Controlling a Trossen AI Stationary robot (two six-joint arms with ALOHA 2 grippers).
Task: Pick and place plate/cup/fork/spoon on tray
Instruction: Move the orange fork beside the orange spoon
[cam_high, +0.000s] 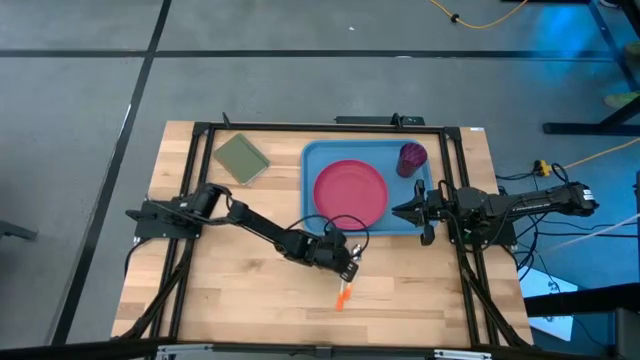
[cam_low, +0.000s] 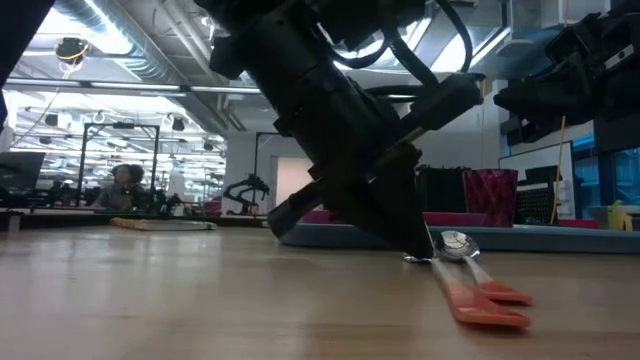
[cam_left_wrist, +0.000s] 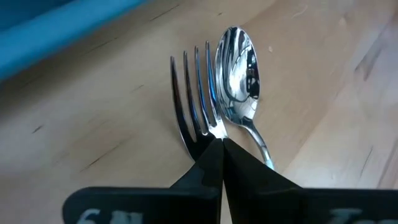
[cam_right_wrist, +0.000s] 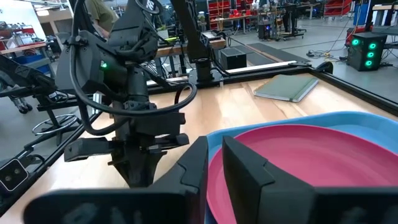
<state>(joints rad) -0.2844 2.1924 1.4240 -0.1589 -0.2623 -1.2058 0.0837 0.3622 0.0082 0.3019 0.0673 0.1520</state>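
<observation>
The fork (cam_left_wrist: 194, 93) and the spoon (cam_left_wrist: 239, 68) lie side by side on the bare wood near the table's front, their orange handles (cam_low: 488, 300) toward the near edge. My left gripper (cam_high: 347, 266) is shut, and its tips (cam_left_wrist: 221, 146) are down at the fork's neck, between the two. The pink plate (cam_high: 350, 193) lies in the light blue tray (cam_high: 318, 158). The dark purple cup (cam_high: 413, 157) stands in the tray's far right corner. My right gripper (cam_high: 413, 212) hovers narrowly open and empty at the tray's right rim. My left gripper comes slanting down from the table's far left side. Its shut fingertips (cam_left_wrist: 211, 155) meet at the base of the fork's tines (cam_left_wrist: 208, 132), right beside the spoon's neck (cam_left_wrist: 258, 140). The fork's neck is hidden under them. Fork and spoon lie flat on the table.
An olive-green square pad (cam_high: 241, 158) lies at the far left of the table. A black frame (cam_high: 300, 128) runs along the far edge and both sides. Bare wood lies to the left and right of the cutlery (cam_high: 342, 294).
</observation>
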